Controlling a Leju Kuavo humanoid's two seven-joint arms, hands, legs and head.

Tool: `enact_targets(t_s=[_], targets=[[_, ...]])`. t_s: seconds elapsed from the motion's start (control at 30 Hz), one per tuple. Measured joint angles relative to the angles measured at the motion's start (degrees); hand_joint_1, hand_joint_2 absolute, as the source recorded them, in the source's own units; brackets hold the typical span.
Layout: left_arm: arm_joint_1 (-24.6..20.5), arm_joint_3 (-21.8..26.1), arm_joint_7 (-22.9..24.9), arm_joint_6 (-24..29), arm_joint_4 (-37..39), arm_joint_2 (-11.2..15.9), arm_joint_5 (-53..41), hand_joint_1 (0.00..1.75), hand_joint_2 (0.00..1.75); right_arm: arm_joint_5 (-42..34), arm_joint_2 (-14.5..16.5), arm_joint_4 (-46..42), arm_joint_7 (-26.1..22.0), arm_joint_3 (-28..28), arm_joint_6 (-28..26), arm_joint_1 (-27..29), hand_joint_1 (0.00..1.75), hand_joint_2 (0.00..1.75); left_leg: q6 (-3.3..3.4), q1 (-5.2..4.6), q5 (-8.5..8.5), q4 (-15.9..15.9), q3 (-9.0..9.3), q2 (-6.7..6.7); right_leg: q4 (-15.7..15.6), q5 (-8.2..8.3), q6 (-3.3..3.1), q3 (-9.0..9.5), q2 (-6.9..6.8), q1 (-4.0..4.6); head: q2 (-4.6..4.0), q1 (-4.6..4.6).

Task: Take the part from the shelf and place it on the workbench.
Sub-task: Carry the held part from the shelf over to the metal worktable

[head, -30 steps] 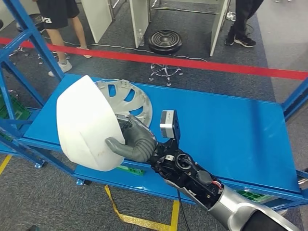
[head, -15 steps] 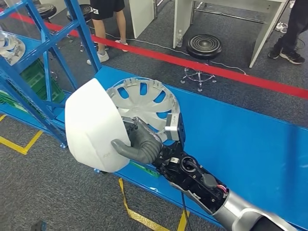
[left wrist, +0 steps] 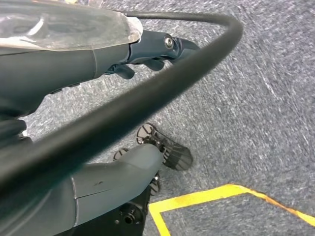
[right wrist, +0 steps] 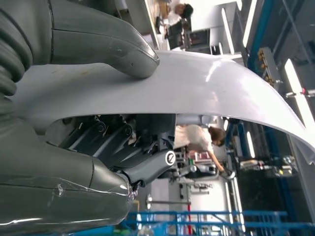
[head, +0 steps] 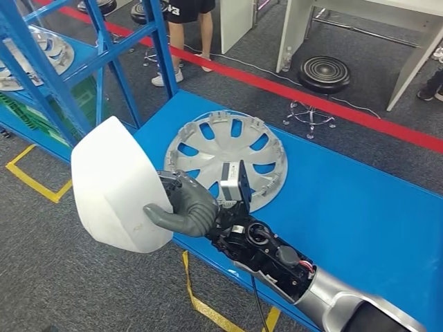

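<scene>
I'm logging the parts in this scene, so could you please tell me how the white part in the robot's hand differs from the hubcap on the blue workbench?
The white part is a plain, solid curved shell; the hubcap is silver-grey, round and has openings between its spokes. The white part is held in the air by the right hand, out past the workbench edge; the hubcap lies flat on the workbench. Both look like light-coloured vehicle parts.
</scene>
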Motion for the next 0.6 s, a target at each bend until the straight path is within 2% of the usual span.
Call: enact_targets(t_s=[0.03, 0.1, 0.13, 0.17, 0.2, 0.23, 0.27, 0.3, 0.33, 0.37, 0.4, 0.47, 0.5, 0.53, 0.6], targets=[[0.0, 0.0, 0.0, 0.1, 0.0, 0.0, 0.1, 0.00, 1.75, 0.0, 0.1, 0.1, -0.1, 0.0, 0.1, -0.1, 1.69, 1.75, 0.35, 0.14, 0.03, -0.2, 0.29, -0.54, 1.6, -1.09, 0.21, -0.53, 1.11, -0.08, 0.00, 0.21], [-0.1, 0.0, 0.1, 0.2, 0.0, 0.0, 0.2, 0.00, 1.75, 0.0, 0.2, 0.3, -0.3, 0.1, 0.3, -0.1, 1.69, 1.75, 0.89, 0.23, -0.02, -0.4, 0.68, -1.61, 8.7, -4.63, 0.34, -3.62, 3.96, -0.18, 0.00, 0.80], [-0.1, 0.0, 0.1, 0.2, 0.0, 0.0, 0.2, 0.00, 1.75, 0.1, 0.2, 0.4, -0.3, 0.2, 0.2, 0.0, 1.69, 1.75, 1.07, 0.18, -0.08, -0.4, 0.73, -2.24, 13.0, -6.37, 0.29, -5.79, 4.68, -0.16, 0.00, 1.11], [-0.1, 0.0, 0.1, 0.2, 0.0, 0.0, 0.1, 0.00, 1.75, 0.2, 0.2, 0.5, -0.3, 0.2, 0.1, 0.2, 1.69, 1.75, 1.13, 0.12, -0.12, -0.4, 0.77, -2.95, 16.3, -7.32, 0.24, -7.62, 4.97, -0.12, 0.00, 1.42], [0.0, 0.0, 0.1, 0.1, 0.0, 0.0, -0.1, 0.00, 1.75, 0.3, 0.2, 0.6, -0.3, 0.2, -0.1, 0.4, 1.69, 1.75, 1.17, 0.07, -0.17, -0.3, 0.83, -3.74, 17.6, -7.09, 0.14, -8.59, 5.13, -0.06, 0.00, 1.67], [0.0, 0.0, 0.0, -0.1, 0.0, 0.0, -0.4, 0.00, 1.75, 0.5, 0.2, 0.6, -0.3, 0.3, -0.5, 0.6, 1.69, 1.75, 1.17, 0.03, -0.21, -0.3, 0.95, -4.56, 16.4, -5.62, -0.03, -8.40, 5.31, -0.03, 0.00, 1.93], [0.0, 0.0, 0.0, -0.3, 0.0, 0.0, -0.7, 0.00, 1.75, 0.7, 0.2, 0.6, -0.2, 0.3, -0.8, 0.7, 1.69, 1.75, 1.12, 0.01, -0.28, -0.3, 1.14, -5.38, 13.0, -3.18, -0.27, -7.14, 5.76, 0.01, 0.00, 2.18], [0.0, 0.0, -0.1, -0.5, 0.0, -0.1, -1.1, 0.00, 1.75, 0.8, 0.2, 0.6, -0.2, 0.3, -1.2, 0.7, 1.69, 1.75, 1.03, 0.06, -0.36, -0.3, 1.31, -6.16, 8.5, -0.60, -0.57, -5.37, 6.94, 0.01, 0.00, 2.45], [0.0, 0.0, -0.1, -0.7, 0.0, -0.1, -1.3, 0.00, 1.75, 0.9, 0.2, 0.5, -0.1, 0.3, -1.5, 0.8, 1.69, 1.75, 0.88, 0.02, -0.44, -0.2, 1.37, -6.87, 4.4, 1.26, -0.80, -3.69, 8.26, -0.08, 0.00, 2.60], [0.0, 0.0, -0.2, -0.8, 0.0, -0.1, -1.5, 0.00, 1.75, 1.0, 0.1, 0.4, -0.1, 0.3, -1.8, 0.8, 1.69, 1.75, 0.66, 0.09, -0.46, -0.2, 1.27, -7.52, 1.5, 2.35, -0.94, -2.36, 9.35, -0.12, 0.00, 2.69], [0.0, 0.0, -0.2, -0.9, 0.0, -0.1, -1.7, 0.00, 1.75, 1.1, 0.0, 0.3, 0.0, 0.3, -2.0, 1.0, 1.69, 1.75, 0.36, 0.19, -0.41, -0.2, 1.05, -8.13, 0.1, 2.62, -1.06, -1.69, 10.01, -0.11, 0.00, 2.73], [0.3, 0.0, -0.2, -1.1, 0.0, 0.0, -1.8, 0.00, 1.75, 1.2, -0.1, -0.1, 0.4, 0.2, -2.5, 1.3, 1.69, 1.75, -0.39, 0.47, -0.20, -0.2, 0.64, -9.22, -0.6, 2.71, -1.36, -1.11, 9.22, -0.05, 0.00, 2.85], [0.5, 0.0, -0.2, -1.2, 0.1, 0.0, -1.9, 0.00, 1.75, 1.3, -0.2, -0.3, 0.5, 0.2, -2.7, 1.4, 1.69, 1.75, -0.72, 0.47, -0.39, 0.0, 0.46, -8.71, -1.0, 2.91, -1.61, -0.89, 8.57, -0.09, 0.00, 2.90], [0.5, 0.0, -0.3, -1.3, 0.1, 0.1, -1.9, 0.00, 1.75, 1.3, -0.2, -0.4, 0.7, 0.2, -2.9, 1.4, 1.69, 1.75, -1.00, 0.40, -1.07, 1.1, -0.10, -7.47, -1.4, 3.11, -1.84, -0.62, 7.85, -0.19, 0.00, 2.74], [0.2, 0.0, -0.3, -1.4, 0.1, 0.1, -1.9, 0.00, 1.75, 1.3, -0.2, -0.7, 0.9, 0.2, -3.1, 1.5, 1.69, 1.75, -1.53, 0.25, -4.09, 7.1, -3.12, -3.87, -1.9, 3.29, -2.13, -0.30, 6.26, -0.25, 0.00, 2.10]])
